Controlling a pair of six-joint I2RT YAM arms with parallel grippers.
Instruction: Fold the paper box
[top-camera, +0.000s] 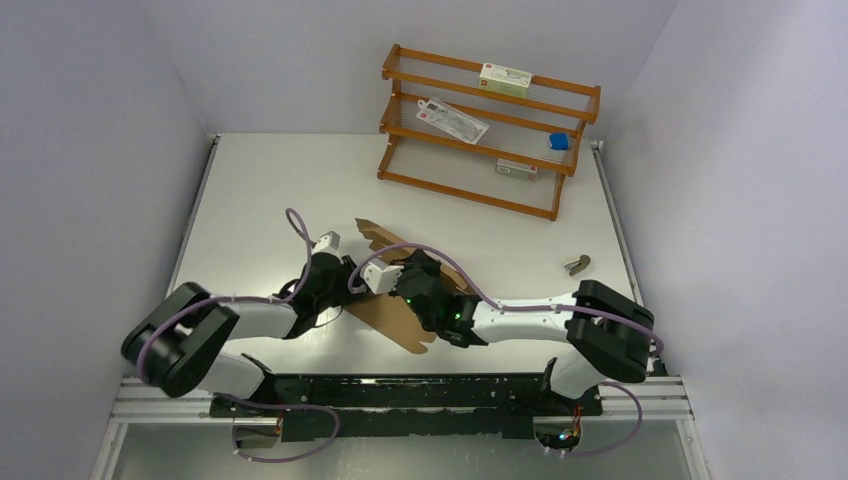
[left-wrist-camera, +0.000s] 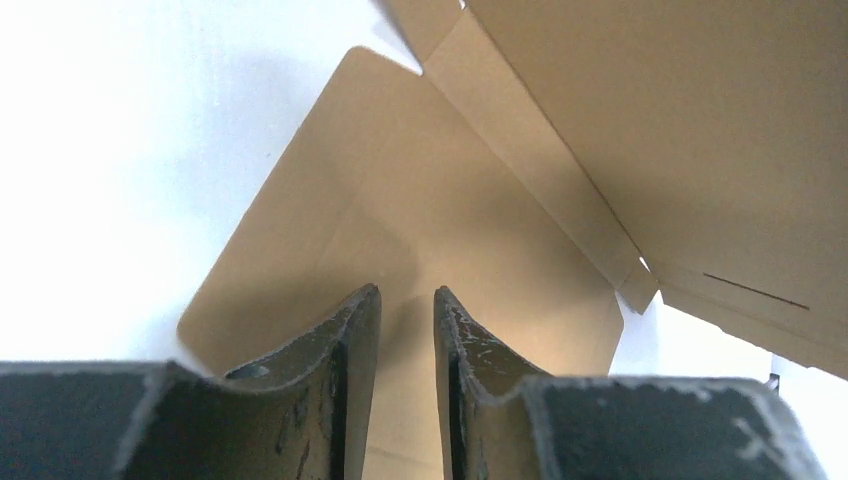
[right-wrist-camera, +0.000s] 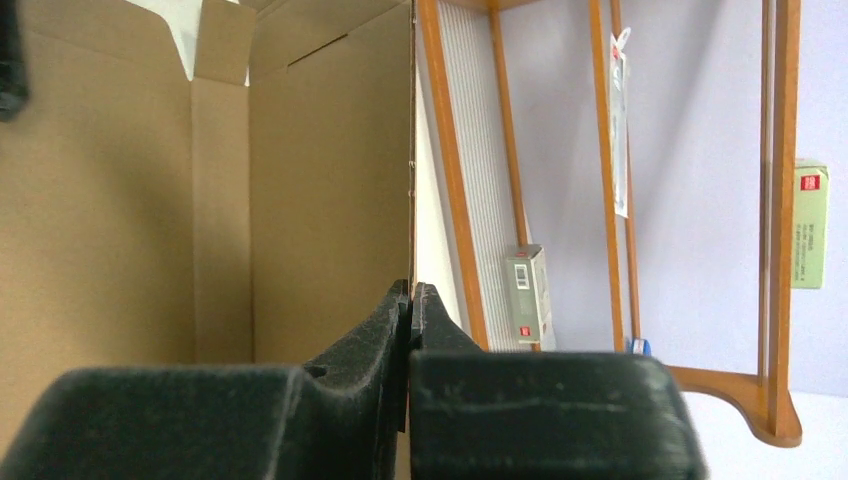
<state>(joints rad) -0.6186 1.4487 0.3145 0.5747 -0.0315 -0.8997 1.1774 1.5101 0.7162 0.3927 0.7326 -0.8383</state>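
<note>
Black right gripper (right-wrist-camera: 411, 296) pinches an upright panel edge of the plain brown cardboard paper box (right-wrist-camera: 310, 200), light, bendy, best gripped near creases; left gripper (left-wrist-camera: 407, 302), narrowly parted, seems empty.

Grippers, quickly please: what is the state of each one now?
Left gripper: slightly open, holding nothing.
Right gripper: closed on an edge of the box.

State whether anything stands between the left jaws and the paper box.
Nothing visible does: the left jaws, slightly apart, point straight at the bare cardboard of the box.
</note>
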